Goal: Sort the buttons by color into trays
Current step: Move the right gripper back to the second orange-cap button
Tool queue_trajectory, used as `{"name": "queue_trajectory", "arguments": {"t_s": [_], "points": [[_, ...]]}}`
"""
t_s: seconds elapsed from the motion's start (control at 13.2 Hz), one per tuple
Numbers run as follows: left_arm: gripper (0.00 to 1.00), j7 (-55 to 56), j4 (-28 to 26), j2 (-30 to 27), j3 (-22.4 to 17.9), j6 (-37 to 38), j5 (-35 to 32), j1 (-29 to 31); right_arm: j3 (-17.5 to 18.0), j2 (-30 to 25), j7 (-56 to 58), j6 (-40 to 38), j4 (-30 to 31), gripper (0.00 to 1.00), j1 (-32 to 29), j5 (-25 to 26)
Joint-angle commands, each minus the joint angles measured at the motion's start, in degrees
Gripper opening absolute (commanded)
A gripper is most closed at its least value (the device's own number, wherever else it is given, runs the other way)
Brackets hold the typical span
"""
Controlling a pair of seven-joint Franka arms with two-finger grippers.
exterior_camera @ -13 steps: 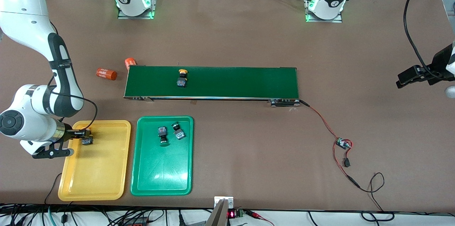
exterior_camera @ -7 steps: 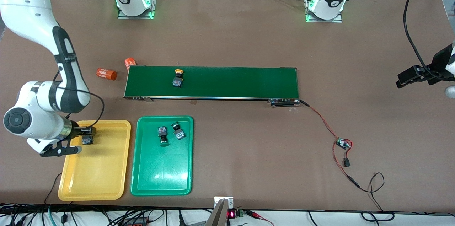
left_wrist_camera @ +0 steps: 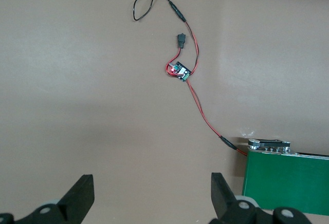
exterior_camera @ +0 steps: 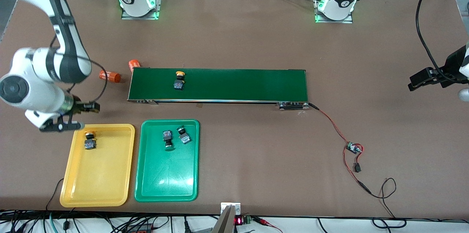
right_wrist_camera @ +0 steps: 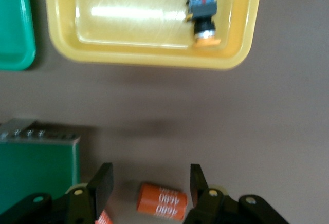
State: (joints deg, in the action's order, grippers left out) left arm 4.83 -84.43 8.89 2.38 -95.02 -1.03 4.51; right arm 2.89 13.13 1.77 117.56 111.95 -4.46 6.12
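the right gripper (exterior_camera: 89, 107) is seen up in the air over bare table between the yellow tray (exterior_camera: 110, 189) and the conveyor belt (exterior_camera: 238, 84); its jaws stand apart with nothing between them, as the right wrist view confirms (right_wrist_camera: 150, 183). one yellow button (exterior_camera: 89, 140) lies in the yellow tray, near the tray's end closest to the belt, cap toward the belt, apart from the gripper. judged from this, the deposit here is done and the empty hand is free for the next pick. beside it, the green tray (exterior_camera: 166, 189) holds two green buttons (exterior_camera: 167, 138) (exterior_camera: 183, 135), close together in the half nearer the belt, so that colour appears finished. the second yellow button (exterior_camera: 178, 81) lies on the belt toward the right arm's end, and is likely the remaining piece. two orange cylinders (exterior_camera: 110, 76) (exterior_camera: 133, 65) lie on the table by that end of the belt, one just under the wrist camera (right_wrist_camera: 162, 201); these are no part of the sort. the left gripper (exterior_camera: 425, 79) waits wide open and empty at its own end of the table, over bare surface near the red wiring (left_wrist_camera: 205, 116) and small circuit board (exterior_camera: 354, 148) that feed the belt.
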Motion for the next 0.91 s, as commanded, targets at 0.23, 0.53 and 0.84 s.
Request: {"name": "queue_trajectory", "arguments": {"t_s": [0.23, 0.53, 0.84], "points": [[1.00, -1.0, -0.6, -0.1, 0.1, -0.7, 0.3, 0.4, 3.0, -15.3, -6.0, 0.8, 17.4, 0.71, -0.2, -5.6], [1.00, -1.0, -0.6, -0.1, -0.1, -0.8, 0.3, 0.4, 10.6, -15.8, -19.4, 2.7, 19.7, 0.72, -0.3, -5.8], [1.00, -1.0, -0.6, 0.0, -0.2, -0.8, 0.3, 0.4, 11.3, -14.3, -21.2, 4.2, 19.9, 0.73, -0.1, -9.9]]}}
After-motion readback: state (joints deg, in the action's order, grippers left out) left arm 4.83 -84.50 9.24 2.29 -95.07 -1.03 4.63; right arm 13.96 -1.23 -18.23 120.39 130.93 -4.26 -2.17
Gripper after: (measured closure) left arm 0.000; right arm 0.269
